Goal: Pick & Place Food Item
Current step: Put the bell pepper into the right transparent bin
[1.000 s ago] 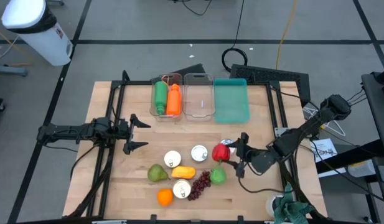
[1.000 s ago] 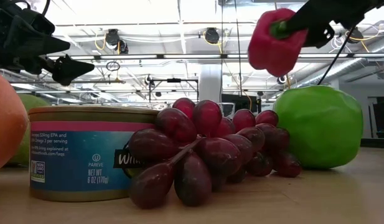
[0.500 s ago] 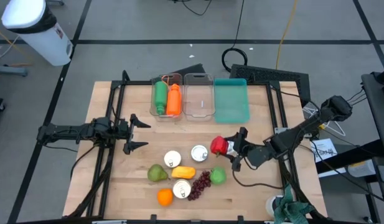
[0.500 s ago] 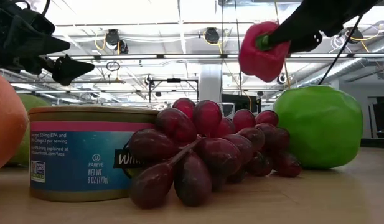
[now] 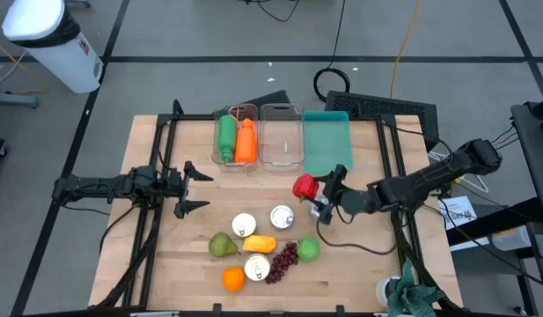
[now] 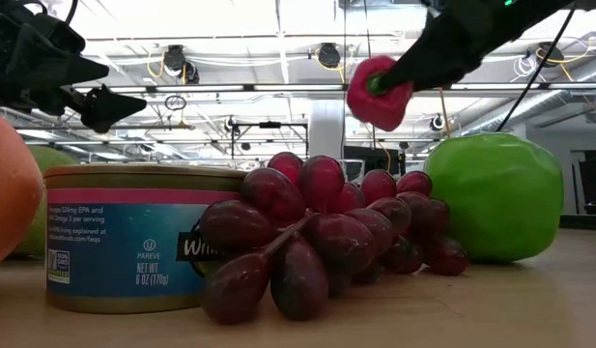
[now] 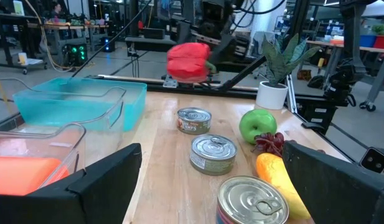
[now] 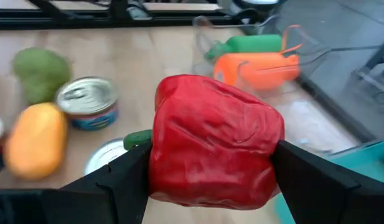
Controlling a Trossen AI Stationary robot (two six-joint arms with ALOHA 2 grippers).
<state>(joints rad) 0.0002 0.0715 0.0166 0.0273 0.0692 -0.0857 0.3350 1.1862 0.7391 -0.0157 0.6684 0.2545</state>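
You are looking at a pale wooden bench [image 5: 359, 264] under a workshop's bright ceiling lights. The right gripper [image 5: 320, 198] is clamping a glossy red pepper [image 5: 305, 187] in the air, near the teal bin [image 5: 327, 145]. The left gripper [image 5: 193, 186] is waiting with fingers spread. A can [image 6: 128, 237] is reading "PAREVE".

Both arms are dark, slim, jointed links; the right arm [image 5: 421, 185] trails a thin black cable, and the left arm [image 5: 104, 188] ends in two pointed black fingers [image 5: 187, 208].
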